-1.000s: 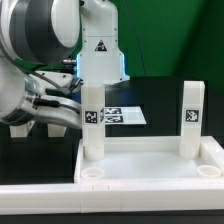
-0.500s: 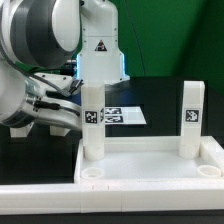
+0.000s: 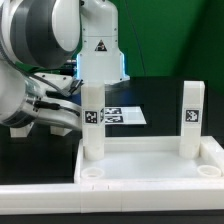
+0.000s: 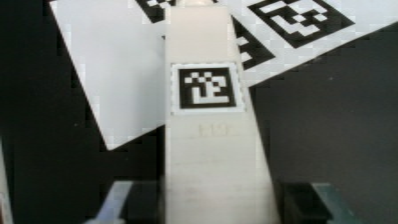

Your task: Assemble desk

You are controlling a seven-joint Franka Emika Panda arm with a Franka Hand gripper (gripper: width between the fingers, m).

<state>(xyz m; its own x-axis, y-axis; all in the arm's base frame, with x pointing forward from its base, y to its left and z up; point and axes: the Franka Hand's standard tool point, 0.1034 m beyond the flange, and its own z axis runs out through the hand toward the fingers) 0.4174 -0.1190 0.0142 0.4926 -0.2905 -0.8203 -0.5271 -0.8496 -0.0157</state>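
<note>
The white desk tabletop (image 3: 150, 178) lies with its rim up at the front of the table. Two tagged square legs stand upright in its far corners, one on the exterior view's left (image 3: 92, 125) and one on the right (image 3: 191, 115). My gripper (image 3: 93, 90) comes in at a slant from the exterior view's left onto the left leg, below its top. In the wrist view that leg (image 4: 214, 150) fills the space between my gripper's (image 4: 217, 205) jaws. One grey finger (image 4: 125, 200) shows on either side of it, and the jaws are shut on the leg.
The marker board (image 3: 125, 116) lies flat on the black table behind the tabletop, and it shows under the leg (image 4: 107, 70) in the wrist view. Open round sockets (image 3: 92, 172) sit in the tabletop's near corners. The arm's bulk fills the exterior view's upper left.
</note>
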